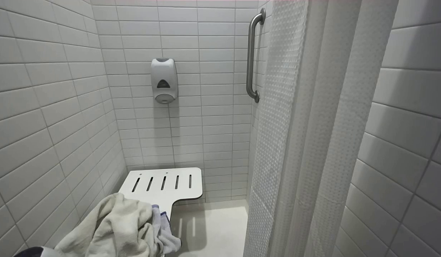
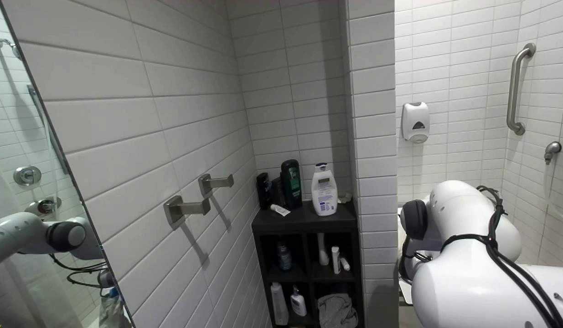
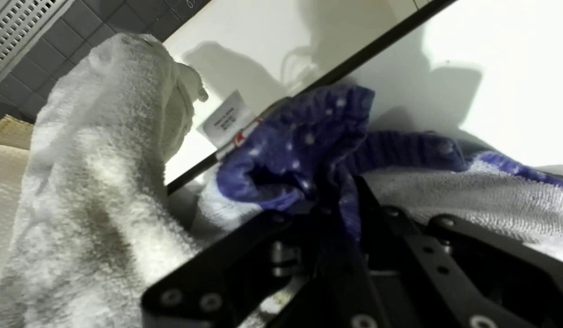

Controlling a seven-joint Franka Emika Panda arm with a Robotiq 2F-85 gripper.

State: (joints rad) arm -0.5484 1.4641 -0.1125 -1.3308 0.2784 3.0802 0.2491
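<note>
In the wrist view my gripper (image 3: pixel 338 205) has its black fingers closed on a fold of blue, white-speckled edging. The edging belongs to a light grey cloth (image 3: pixel 445 196), which also shows in an exterior view (image 1: pixel 166 232). A white tag hangs from the edging. A thick cream towel (image 3: pixel 103 150) lies beside the gripper and is bunched up in an exterior view (image 1: pixel 120 225). Both cloths lie on or over the white slotted shower seat (image 1: pixel 152 192). The gripper itself is hidden in both exterior views; the arm (image 2: pixel 463 255) hides it in one of these.
A white shower curtain (image 1: pixel 313 125) hangs beside the seat. A soap dispenser (image 1: pixel 164 82) and a grab bar (image 1: pixel 253 53) are on the tiled walls. A tiled pillar (image 2: pixel 374 136) separates the arm from a black shelf (image 2: pixel 304 223) with bottles. Metal hooks (image 2: pixel 185 208) stick out.
</note>
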